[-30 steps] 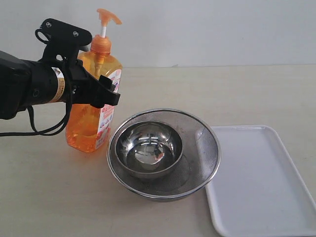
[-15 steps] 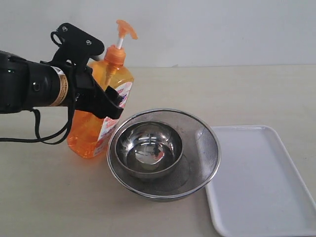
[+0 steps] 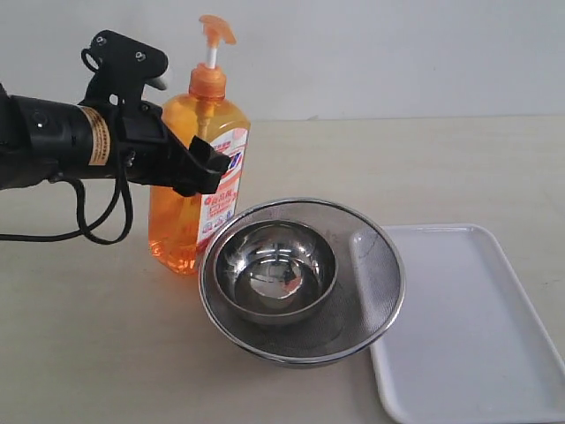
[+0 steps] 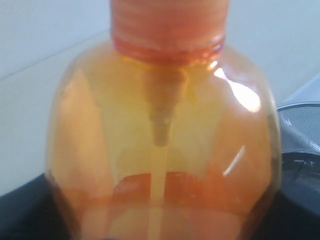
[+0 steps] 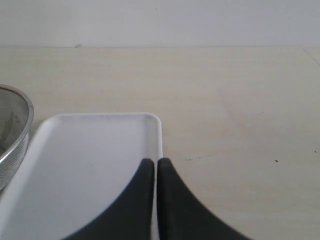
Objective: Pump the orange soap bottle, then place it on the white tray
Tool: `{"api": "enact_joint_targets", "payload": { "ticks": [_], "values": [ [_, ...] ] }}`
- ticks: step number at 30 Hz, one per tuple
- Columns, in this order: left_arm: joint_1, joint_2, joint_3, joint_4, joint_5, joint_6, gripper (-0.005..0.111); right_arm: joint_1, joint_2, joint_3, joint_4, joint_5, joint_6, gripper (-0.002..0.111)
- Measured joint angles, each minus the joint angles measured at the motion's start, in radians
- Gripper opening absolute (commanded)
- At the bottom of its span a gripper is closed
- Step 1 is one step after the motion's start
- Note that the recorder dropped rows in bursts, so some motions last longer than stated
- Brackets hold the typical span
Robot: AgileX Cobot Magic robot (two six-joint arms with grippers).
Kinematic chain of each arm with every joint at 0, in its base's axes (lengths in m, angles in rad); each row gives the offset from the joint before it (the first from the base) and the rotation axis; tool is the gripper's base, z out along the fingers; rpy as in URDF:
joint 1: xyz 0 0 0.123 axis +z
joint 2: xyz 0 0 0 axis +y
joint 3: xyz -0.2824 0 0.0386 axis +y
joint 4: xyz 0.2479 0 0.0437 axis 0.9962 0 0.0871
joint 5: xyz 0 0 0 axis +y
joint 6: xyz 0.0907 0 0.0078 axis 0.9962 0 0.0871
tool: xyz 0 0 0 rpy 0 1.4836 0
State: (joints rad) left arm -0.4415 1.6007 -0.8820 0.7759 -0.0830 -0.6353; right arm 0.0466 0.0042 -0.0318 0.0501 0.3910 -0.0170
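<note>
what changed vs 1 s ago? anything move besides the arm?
The left gripper, shut on the orange soap bottle throughout, carried it right toward the mesh strainer, tilting it on the way. It is now upright beside the strainer's rim. The strainer and the steel bowl inside it shifted slightly right, toward the white tray. The tray stayed put, and the pump head is still raised.

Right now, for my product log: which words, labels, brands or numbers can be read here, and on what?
No text reads clearly.
On the soap bottle, the label: blue lettering, blurred, partly behind the left pincer; unreadable.
On the left arm, a sticker: print too small.
The tray, bowl and strainer: no text seen.
</note>
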Motion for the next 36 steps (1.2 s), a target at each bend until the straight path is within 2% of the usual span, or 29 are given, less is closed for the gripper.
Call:
{"api": "enact_joint_targets", "payload": {
  "ticks": [5, 16, 25, 32, 36],
  "values": [
    [0.000, 0.000, 0.035, -0.292, -0.106, 0.305, 0.005, 0.000, 0.000, 0.000, 0.000, 0.000, 0.000, 0.000],
    [0.024, 0.000, 0.210, -0.833, -0.413, 0.691, 0.005, 0.000, 0.000, 0.000, 0.000, 0.000, 0.000, 0.000],
    [0.017, -0.080, 0.361, -0.952, -0.454, 0.769, 0.005, 0.000, 0.000, 0.000, 0.000, 0.000, 0.000, 0.000],
    [-0.065, -0.131, 0.375, -1.120, -0.523, 0.966, 0.005, 0.000, 0.000, 0.000, 0.000, 0.000, 0.000, 0.000],
    [-0.088, -0.131, 0.375, -1.174, -0.529, 1.006, 0.005, 0.000, 0.000, 0.000, 0.000, 0.000, 0.000, 0.000]
  ]
}}
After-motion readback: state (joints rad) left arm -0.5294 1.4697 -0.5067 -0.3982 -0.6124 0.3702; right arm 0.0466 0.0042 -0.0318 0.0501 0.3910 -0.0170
